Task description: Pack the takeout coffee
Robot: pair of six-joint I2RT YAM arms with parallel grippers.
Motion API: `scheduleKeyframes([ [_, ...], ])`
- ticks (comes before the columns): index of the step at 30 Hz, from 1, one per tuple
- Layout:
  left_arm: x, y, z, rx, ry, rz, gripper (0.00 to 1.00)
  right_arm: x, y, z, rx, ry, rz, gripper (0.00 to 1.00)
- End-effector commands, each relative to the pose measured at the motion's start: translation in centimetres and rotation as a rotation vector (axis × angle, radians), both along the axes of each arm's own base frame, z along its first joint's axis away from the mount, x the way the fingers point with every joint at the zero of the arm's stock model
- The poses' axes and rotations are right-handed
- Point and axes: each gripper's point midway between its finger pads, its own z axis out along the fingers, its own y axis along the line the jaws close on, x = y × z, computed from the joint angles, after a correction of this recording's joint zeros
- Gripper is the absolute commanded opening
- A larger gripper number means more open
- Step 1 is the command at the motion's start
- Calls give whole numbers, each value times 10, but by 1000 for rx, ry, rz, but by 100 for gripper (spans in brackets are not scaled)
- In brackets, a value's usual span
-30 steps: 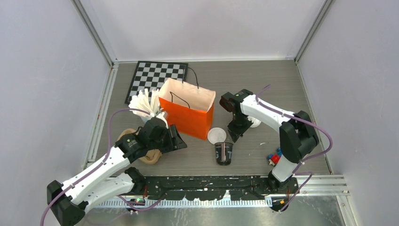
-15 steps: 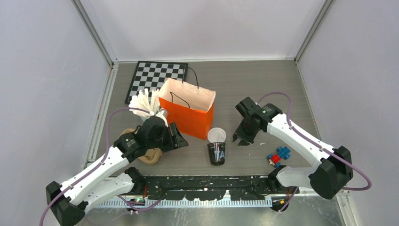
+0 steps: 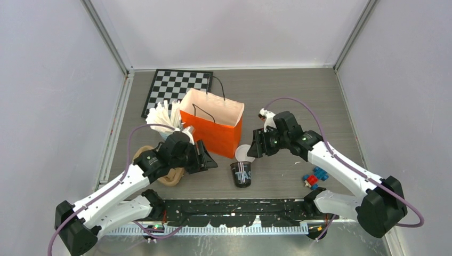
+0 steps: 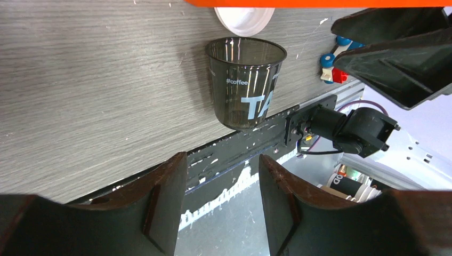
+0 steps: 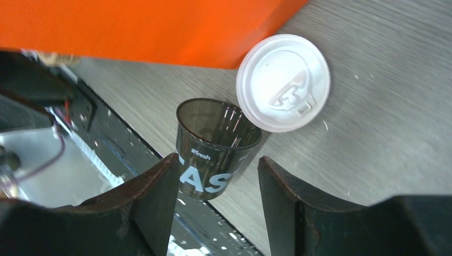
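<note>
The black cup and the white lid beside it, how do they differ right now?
The black cup is dark and see-through with pale print; the white lid is opaque white. The cup lies on its side, uncapped; the lid lies flat on the table. Both are round and sit by the orange bag.

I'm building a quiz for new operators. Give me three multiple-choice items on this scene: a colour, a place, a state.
1. The paper bag is: A. blue; B. orange; C. green.
2. The white lid lies: A. on the table beside the black cup; B. inside the bag; C. capping the cup.
3. The right claw is: A. shut on the lid; B. shut on the cup; C. open and empty.
Answers: 1 B, its sides are orange; 2 A, it lies flat by the uncapped cup; 3 C, its jaws stand apart with nothing between.
</note>
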Motion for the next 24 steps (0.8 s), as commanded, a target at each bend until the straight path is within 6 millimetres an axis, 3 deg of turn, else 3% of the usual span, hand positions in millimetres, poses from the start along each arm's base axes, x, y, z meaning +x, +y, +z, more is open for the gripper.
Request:
scheduleKeyframes([
  [1,-3,-9,0,-50,22,-28,53,0,25,7,91,-235,362,61],
  [10,-9,-6,-7,-46,53,-27,53,-10,45,-11,264,-67,605,61],
  [16,-13,-2,-9,-38,65,-16,53,-3,47,-21,236,-98,651,64],
  [24,-14,3,-9,-34,67,12,53,-19,48,-34,269,-59,704,62],
])
